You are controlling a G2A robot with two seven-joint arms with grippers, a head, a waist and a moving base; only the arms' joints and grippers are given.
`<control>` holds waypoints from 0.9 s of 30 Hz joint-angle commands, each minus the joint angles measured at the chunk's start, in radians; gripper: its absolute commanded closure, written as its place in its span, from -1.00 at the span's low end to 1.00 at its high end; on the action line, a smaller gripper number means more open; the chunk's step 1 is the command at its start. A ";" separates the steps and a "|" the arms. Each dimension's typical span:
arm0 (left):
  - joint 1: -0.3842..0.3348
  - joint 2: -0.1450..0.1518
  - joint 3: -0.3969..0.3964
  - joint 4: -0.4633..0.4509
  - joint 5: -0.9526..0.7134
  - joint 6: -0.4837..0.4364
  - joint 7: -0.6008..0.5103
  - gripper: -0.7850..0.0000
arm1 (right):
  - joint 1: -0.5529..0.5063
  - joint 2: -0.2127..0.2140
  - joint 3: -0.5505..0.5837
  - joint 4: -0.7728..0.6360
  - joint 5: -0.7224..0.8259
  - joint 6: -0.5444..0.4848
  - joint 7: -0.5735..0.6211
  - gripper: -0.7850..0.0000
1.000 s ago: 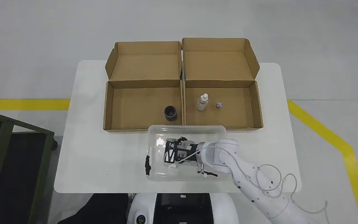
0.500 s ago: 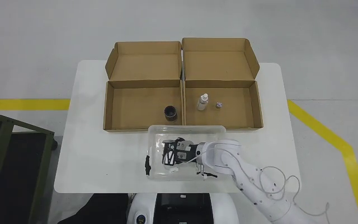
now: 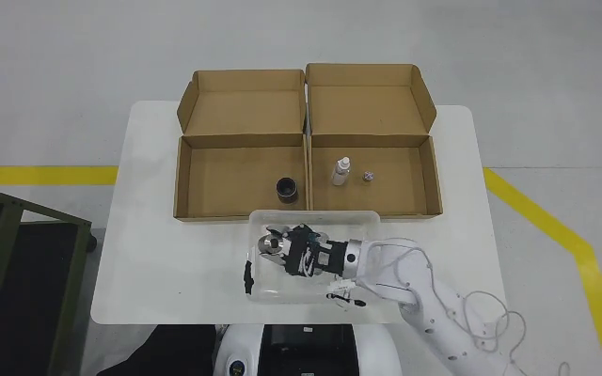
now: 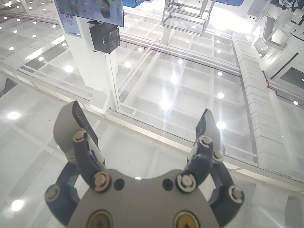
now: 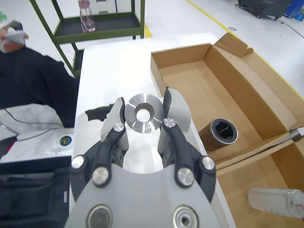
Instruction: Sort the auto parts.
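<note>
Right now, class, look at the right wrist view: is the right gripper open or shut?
Shut: the right gripper grips the metal ring, its fingers pressed against the rim on either side.

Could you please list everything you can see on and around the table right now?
table: one, white, under everything.
left box: one, brown, open, table's far side.
right box: one, brown, open, beside it.
cylinder: one, dark, in left box.
bottle: one, white, in right box.
small part: one, greyish, beside the bottle.
tray: one, clear, table's near edge.
black part: one, black, at tray's edge.
metal ring: one, silver, held over the tray.
shelf cart: one, green, on the floor.
right gripper: one, fingers shut on the metal ring.
left gripper: one, fingers open, empty.
</note>
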 commanded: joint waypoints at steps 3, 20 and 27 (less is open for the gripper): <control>0.000 0.000 0.000 0.000 0.000 0.000 0.000 -1.00 | -0.023 0.003 0.030 -0.039 0.089 -0.003 -0.061 1.00; 0.000 0.000 0.000 0.000 0.000 0.000 0.000 -1.00 | -0.093 0.018 0.161 -0.138 0.361 -0.079 -0.225 1.00; 0.000 0.000 0.000 0.000 0.000 0.000 0.000 -1.00 | -0.093 0.016 0.173 -0.131 0.338 -0.064 -0.269 1.00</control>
